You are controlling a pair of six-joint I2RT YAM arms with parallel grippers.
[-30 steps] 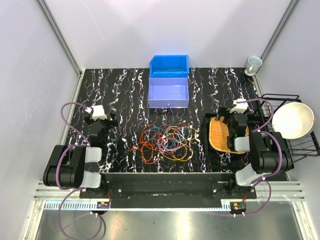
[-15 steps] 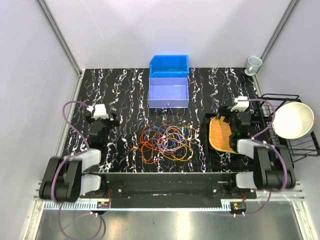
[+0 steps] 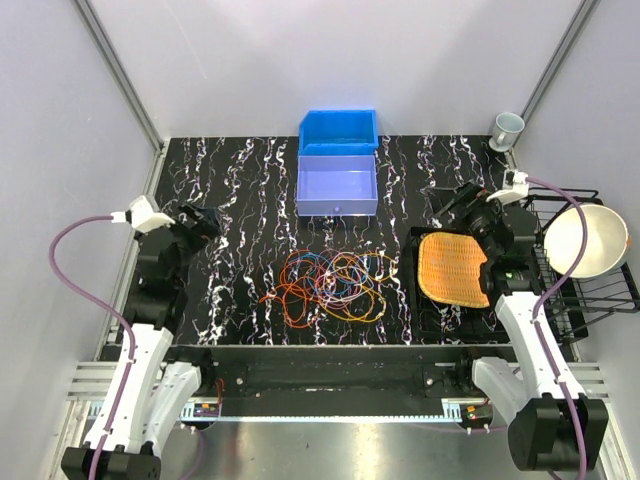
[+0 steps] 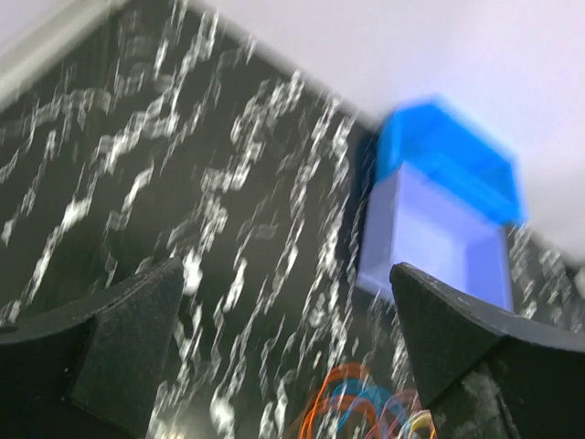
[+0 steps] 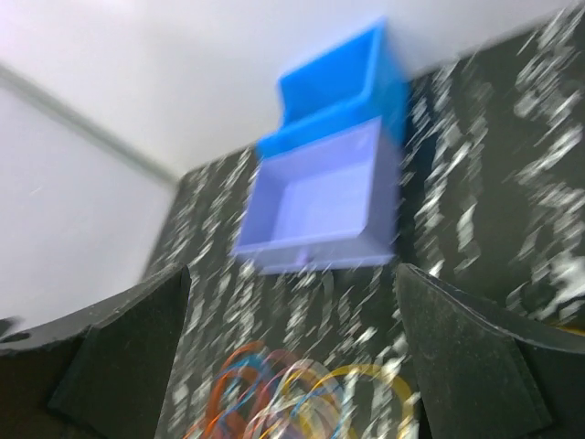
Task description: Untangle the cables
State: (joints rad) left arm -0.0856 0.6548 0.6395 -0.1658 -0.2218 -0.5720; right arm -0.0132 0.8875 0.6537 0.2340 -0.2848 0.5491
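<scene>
1. Black stone-look table point(image 3: 250, 180), veined white, fills the middle of the overhead view, closed in by pale grey walls point(image 3: 300, 60) and metal posts point(image 3: 120, 75).
2. We see the cables point(image 3: 330, 285) in a loose, many-coloured tangle at the table's centre, apart from both arms.
3. Higher in the frame sits a lavender bin point(image 3: 338, 185), with a blue bin point(image 3: 338, 130) touching it behind.
4. At the right lies a woven orange mat point(image 3: 452, 270), beside a wire rack point(image 3: 610, 295) holding a white bowl point(image 3: 585, 240). A cup point(image 3: 507, 128) stands upper right.
5. The left gripper point(image 4: 285, 302), at the left, has its fingers spread and empty. The right gripper point(image 5: 291, 293), by the mat's upper edge, is likewise spread wide.
</scene>
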